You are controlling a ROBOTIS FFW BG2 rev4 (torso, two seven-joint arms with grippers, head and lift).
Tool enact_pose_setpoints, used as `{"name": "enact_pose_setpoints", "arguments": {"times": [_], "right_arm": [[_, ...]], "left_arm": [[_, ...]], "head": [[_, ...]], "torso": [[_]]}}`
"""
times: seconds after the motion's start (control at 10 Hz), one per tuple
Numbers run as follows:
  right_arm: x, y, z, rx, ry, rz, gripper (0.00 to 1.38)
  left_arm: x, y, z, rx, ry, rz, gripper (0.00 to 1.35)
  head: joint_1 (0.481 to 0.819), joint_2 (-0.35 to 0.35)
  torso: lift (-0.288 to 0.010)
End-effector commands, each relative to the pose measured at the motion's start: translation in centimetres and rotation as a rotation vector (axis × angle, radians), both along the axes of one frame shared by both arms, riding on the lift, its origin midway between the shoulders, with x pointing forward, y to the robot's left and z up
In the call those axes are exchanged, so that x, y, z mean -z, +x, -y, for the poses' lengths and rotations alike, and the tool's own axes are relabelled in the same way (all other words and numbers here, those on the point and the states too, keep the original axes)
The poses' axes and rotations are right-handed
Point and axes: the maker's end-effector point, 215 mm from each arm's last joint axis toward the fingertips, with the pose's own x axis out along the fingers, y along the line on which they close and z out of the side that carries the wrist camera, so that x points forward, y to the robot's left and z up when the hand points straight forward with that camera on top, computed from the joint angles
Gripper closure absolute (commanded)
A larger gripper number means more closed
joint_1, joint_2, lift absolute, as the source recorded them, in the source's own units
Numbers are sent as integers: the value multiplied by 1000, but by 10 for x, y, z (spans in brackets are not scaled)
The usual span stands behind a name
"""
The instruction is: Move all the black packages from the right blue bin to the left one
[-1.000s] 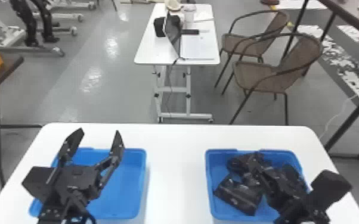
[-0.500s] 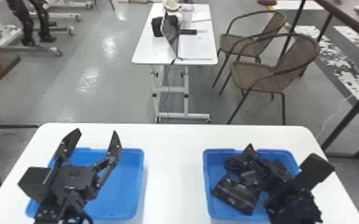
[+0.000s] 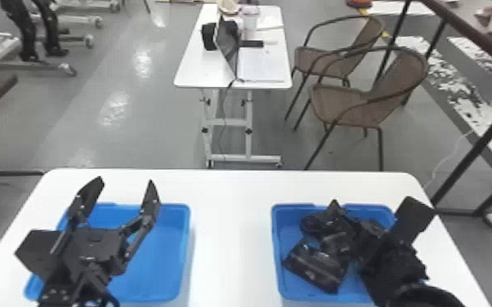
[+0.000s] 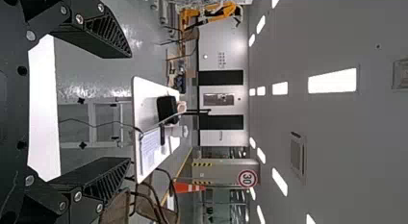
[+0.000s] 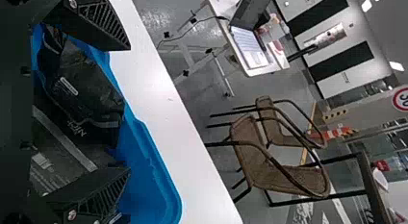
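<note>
Over the left blue bin (image 3: 163, 249) my left gripper (image 3: 120, 192) stands open, its fingers spread and nothing between them. The left wrist view shows this gripper (image 4: 115, 108) with both fingers wide apart. Several black packages (image 3: 318, 263) lie heaped in the right blue bin (image 3: 280, 281). My right gripper (image 3: 363, 220) is low over that bin's right part, partly hiding the heap. In the right wrist view the gripper (image 5: 127, 111) is open, with black packages (image 5: 82, 84) close behind and between its spread fingers, beside the blue bin wall (image 5: 149, 147).
Both bins stand on a white table (image 3: 231, 228), with bare tabletop between them. Beyond its far edge are a small white desk (image 3: 200, 69) with a laptop and two brown chairs (image 3: 347, 102). A dark railing (image 3: 482, 147) runs at the right.
My right gripper has turned and shifted within the right bin's area, its wrist now more upright in the head view. The left arm holds its pose, while the whole head view has shifted slightly.
</note>
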Motion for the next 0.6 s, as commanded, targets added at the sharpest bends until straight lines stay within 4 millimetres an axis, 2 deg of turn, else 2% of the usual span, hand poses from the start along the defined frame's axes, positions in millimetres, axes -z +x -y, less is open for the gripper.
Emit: {"name": "enact_pose_setpoints", "arguments": {"times": [0.0, 0.2, 0.5], "right_arm": [[6, 10, -7, -35, -5, -8, 111], [8, 20, -21, -79, -6, -9, 125], [26, 12, -25, -82, -1, -48, 190]], "left_arm": [[0, 0, 0, 2, 2, 0, 274], [1, 0, 0, 1, 2, -3, 274], [1, -1, -2, 0, 4, -2, 274]], "head": [[695, -28], [695, -16], [695, -1]], "torso": [[-42], [-42], [-42]]}}
